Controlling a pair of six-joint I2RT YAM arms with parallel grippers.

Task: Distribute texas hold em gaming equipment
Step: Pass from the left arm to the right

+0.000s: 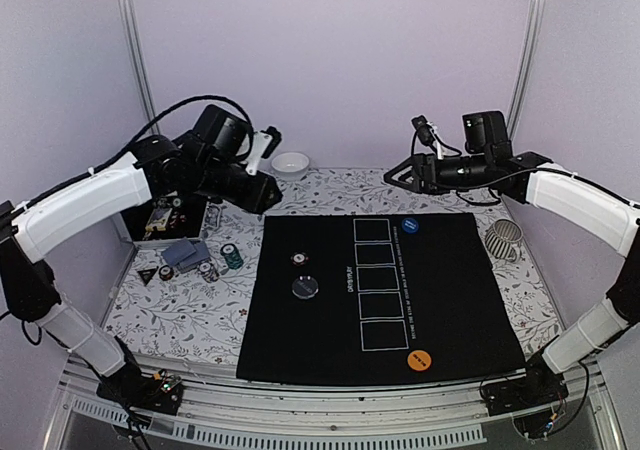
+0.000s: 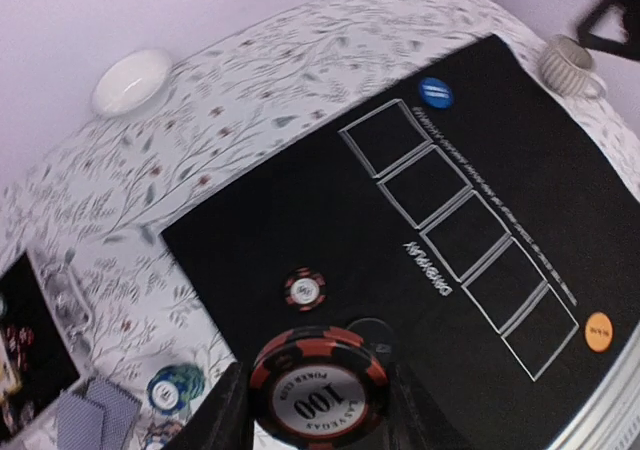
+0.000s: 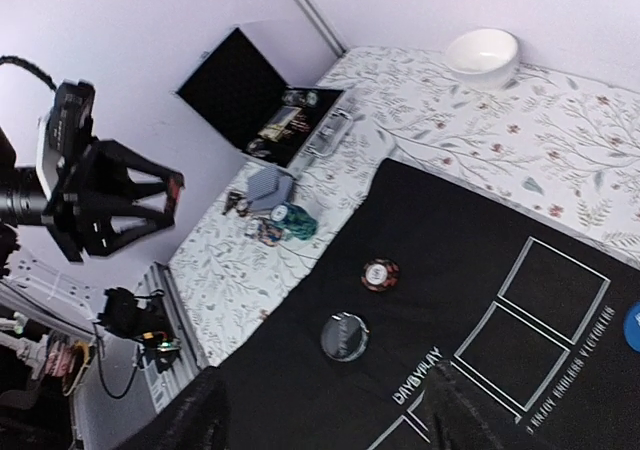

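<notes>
red-and-black poker chip [image 2: 318, 390] marked 100, face to the lens, pinched by its rim between the two fingers of the left claw [image 1: 266, 194]; fingers pressed in on it, chip and claw both up off the table near the far left corner of the black mat [image 1: 450, 300]. just ahead of that claw and below it, flat on the mat, a second red-and-black chip [image 2: 305, 289]; closer in, a dark button disc [image 1: 305, 287], mostly hidden behind the held chip in the left wrist view. off to the claw's left, down on the flowered cloth [image 1: 180, 315], green chips [image 2: 175, 388] in a short stack, with grey-blue-backed cards [image 2: 95, 410] just beside them. far ahead and to its right, a blue button disc [image 2: 435, 92] at one end of the row of white rectangles, an orange button disc [image 2: 598, 330] past the other end. white bowl [image 1: 290, 164] on the cloth beyond the left claw. right claw [image 1: 395, 177] raised over the mat's far edge, fingers [image 3: 190, 420] spread wide, nothing between them; blue disc nearly under it, orange disc well apart from it, ribbed cup [image 1: 505, 238] off the mat on its right side.
</notes>
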